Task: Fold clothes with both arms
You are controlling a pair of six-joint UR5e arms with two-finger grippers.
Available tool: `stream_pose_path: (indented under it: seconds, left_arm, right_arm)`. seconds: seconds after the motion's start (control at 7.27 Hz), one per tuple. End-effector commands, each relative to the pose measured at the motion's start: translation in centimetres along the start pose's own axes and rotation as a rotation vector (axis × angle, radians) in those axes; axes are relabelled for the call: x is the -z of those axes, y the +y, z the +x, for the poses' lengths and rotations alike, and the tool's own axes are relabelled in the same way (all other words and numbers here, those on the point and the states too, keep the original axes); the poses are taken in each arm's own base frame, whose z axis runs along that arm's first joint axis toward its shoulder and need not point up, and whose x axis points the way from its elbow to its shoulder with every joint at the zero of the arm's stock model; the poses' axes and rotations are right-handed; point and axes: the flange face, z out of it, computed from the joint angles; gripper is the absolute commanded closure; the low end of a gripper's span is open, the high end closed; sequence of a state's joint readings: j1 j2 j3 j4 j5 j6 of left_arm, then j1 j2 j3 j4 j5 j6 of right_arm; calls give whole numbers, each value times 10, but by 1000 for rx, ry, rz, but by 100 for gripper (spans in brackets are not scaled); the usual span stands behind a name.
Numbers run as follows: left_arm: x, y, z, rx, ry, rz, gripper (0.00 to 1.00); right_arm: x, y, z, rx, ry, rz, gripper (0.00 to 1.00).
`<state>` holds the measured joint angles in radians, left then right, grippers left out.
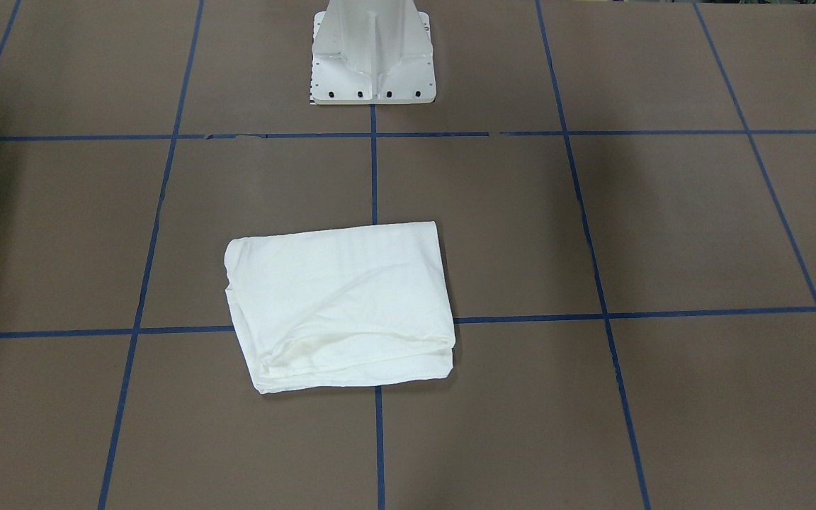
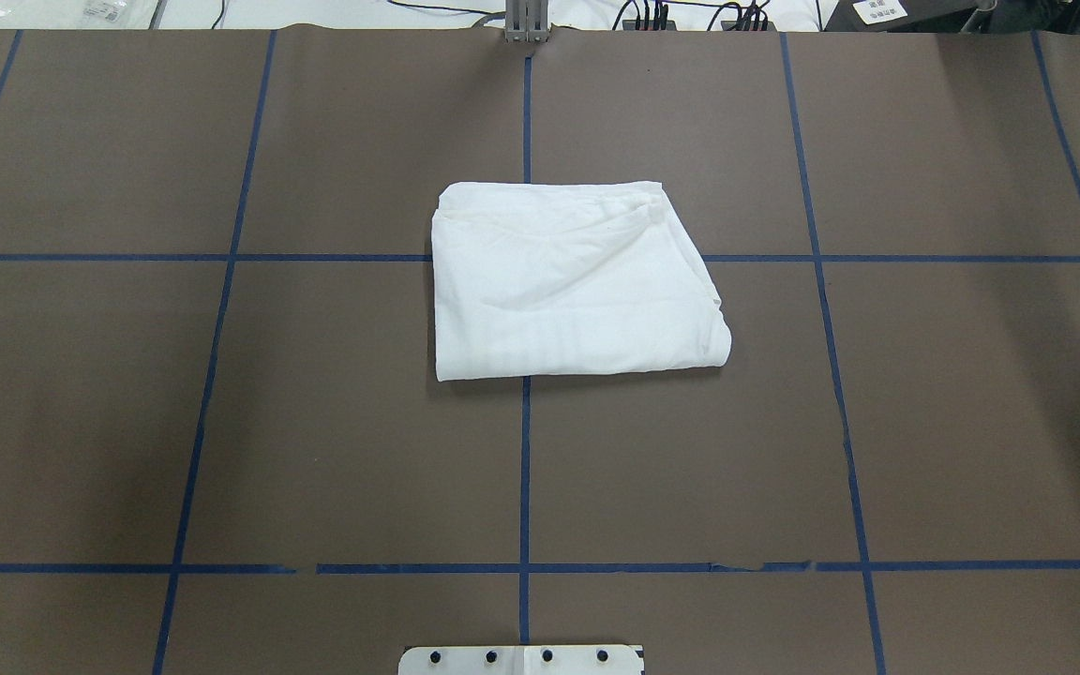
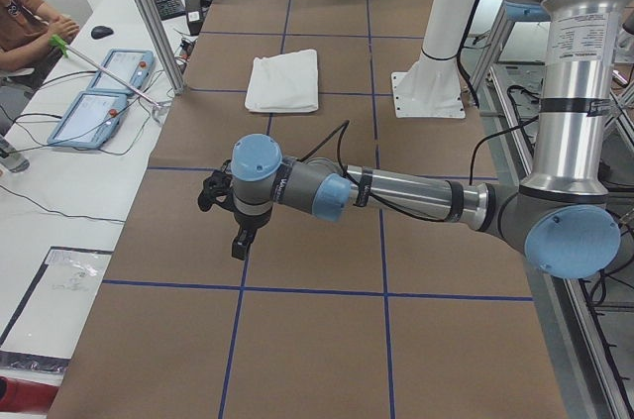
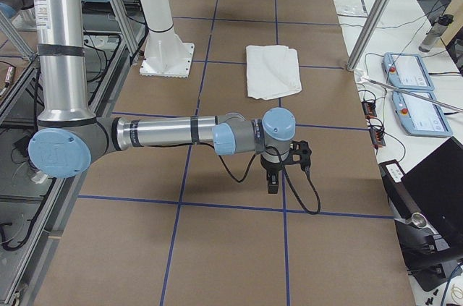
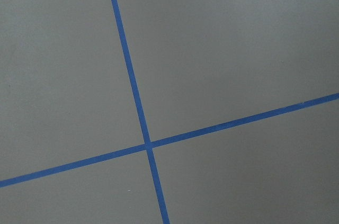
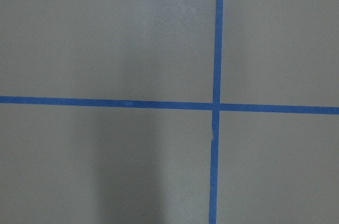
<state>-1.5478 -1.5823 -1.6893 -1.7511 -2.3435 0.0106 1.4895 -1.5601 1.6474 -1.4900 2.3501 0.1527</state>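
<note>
Garment: white long-sleeved cotton T-shirt (image 2: 577,281), a folded rectangle at the centre of the brown, blue-taped surface (image 2: 315,422). Black open-frame left gripper (image 3: 238,231) and right gripper (image 4: 275,176): well apart from it, both open. Folding seemingly complete; any tidying should lift the splayed corner layers evenly.

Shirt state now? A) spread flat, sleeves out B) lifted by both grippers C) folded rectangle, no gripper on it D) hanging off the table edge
C: the shirt lies folded in a rectangle on the table; the left gripper and right gripper hang well away from it.
</note>
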Motion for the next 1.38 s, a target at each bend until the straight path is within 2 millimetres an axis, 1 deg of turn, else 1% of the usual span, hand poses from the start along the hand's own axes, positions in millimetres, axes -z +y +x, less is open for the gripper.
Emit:
stream_pose_path:
  seconds: [0.0, 0.14, 0.28, 0.55, 0.69, 0.96, 1.24]
  left_arm:
    - [-2, 6, -13, 13, -84, -9, 0]
    - [-5, 10, -16, 27, -86, -23, 0]
    - [-12, 25, -22, 46, -84, -42, 0]
    - [-13, 26, -24, 50, -84, -47, 0]
    - [-14, 27, -24, 59, -80, -57, 0]
    - [-11, 24, -19, 65, -74, -67, 0]
    - [-11, 23, -19, 64, -71, -66, 0]
  right_arm:
    - [-2, 1, 2, -3, -1, -3, 0]
    - [-2, 3, 2, -3, -3, -3, 0]
    - [-2, 7, 3, -6, -2, -5, 0]
    - [-4, 12, 5, -11, -6, -11, 0]
    - [-2, 11, 4, 1, 2, -4, 0]
    - [-4, 16, 8, 3, 12, -10, 0]
    - [-3, 14, 6, 4, 12, -9, 0]
